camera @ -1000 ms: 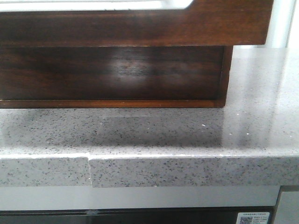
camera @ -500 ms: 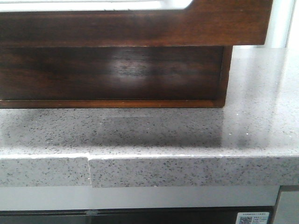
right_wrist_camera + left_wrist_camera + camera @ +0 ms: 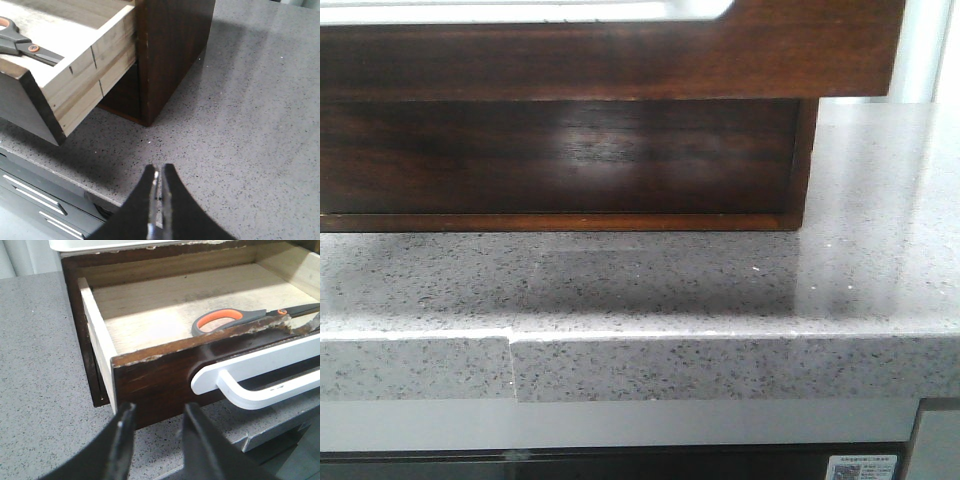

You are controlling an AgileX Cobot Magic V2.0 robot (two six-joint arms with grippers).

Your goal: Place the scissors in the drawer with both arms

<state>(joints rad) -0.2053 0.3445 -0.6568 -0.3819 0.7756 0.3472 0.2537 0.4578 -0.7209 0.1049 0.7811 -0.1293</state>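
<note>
Left gripper (image 3: pixel 155 435) open, nothing between the fingers, hovering over the grey counter (image 3: pixel 35 390) just in front of the drawer (image 3: pixel 150 375) corner. Drawer pulled out of the cabinet (image 3: pixel 170 45), white handle (image 3: pixel 250 382) on its dark front. Scissors (image 3: pixel 235 320) lying flat inside on the pale floor — orange-lined grey loop, blades toward the right side. Right gripper (image 3: pixel 159 190) closed, empty, above bare counter beside the cabinet's right wall.

Speckled grey countertop (image 3: pixel 720 290), wooden cabinet frame (image 3: pixel 170 45)
</note>
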